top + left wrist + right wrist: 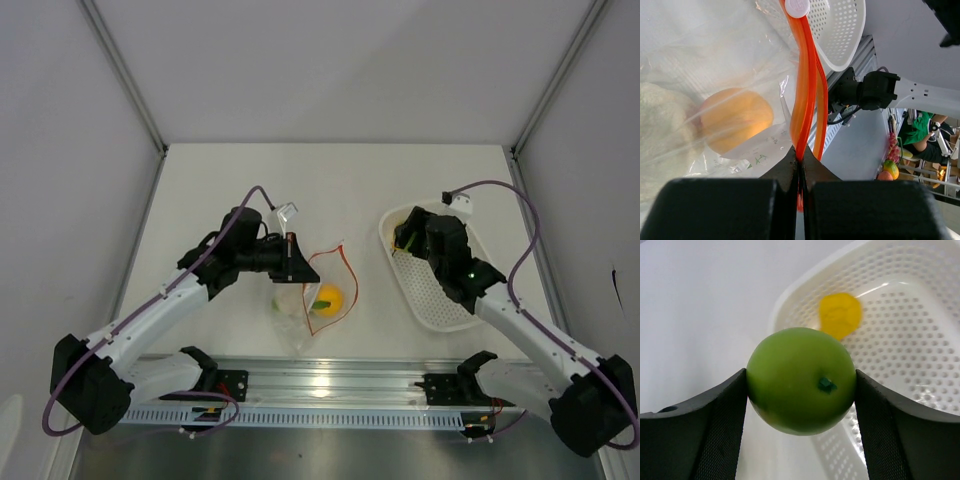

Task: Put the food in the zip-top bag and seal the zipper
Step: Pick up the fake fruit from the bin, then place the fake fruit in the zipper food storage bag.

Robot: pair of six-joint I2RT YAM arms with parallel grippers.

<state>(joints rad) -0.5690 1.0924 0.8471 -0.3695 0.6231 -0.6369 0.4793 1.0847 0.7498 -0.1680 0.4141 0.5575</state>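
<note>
The clear zip-top bag (300, 318) lies at the table's middle, its mouth held open. Its red-orange zipper (345, 268) forms a loop. An orange round fruit (328, 297) and a green piece (318, 307) lie inside. My left gripper (296, 262) is shut on the zipper (805, 95) at the bag's edge. The left wrist view shows the orange fruit (735, 117) and a whitish piece (660, 117) through the plastic. My right gripper (402, 240) is shut on the green apple (800, 380), held above the basket's left rim. A yellow pear (840, 315) lies in the basket.
The white perforated basket (445, 300) stands at the right, under my right arm; it also shows in the right wrist view (905, 345) and the left wrist view (842, 30). A metal rail (330, 385) runs along the near edge.
</note>
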